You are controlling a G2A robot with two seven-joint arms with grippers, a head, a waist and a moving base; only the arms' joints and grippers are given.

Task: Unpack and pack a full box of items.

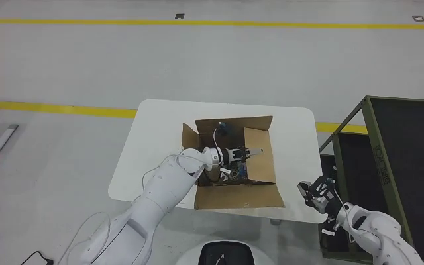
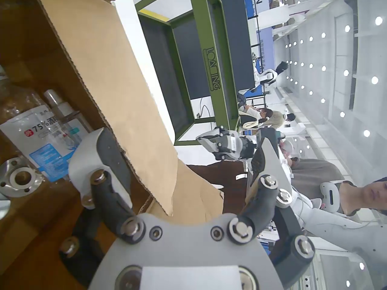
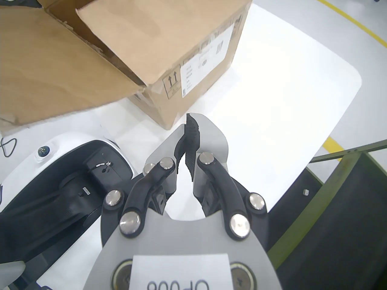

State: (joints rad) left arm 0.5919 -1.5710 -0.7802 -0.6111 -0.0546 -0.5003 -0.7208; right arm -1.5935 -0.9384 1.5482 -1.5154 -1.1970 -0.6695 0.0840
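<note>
While the open brown cardboard box sits on the white rounded table, the left gripper straddles the box's side flap, jaws spread. Inside the box lie a clear labelled plastic bottle and a round metal flange. The right gripper, jaws pressed together, hangs just off the box's corner.

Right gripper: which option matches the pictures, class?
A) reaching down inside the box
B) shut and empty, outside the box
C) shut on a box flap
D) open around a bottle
B: in the right wrist view the right gripper is closed with nothing in it. It is above the white table, apart from the cardboard box.
</note>
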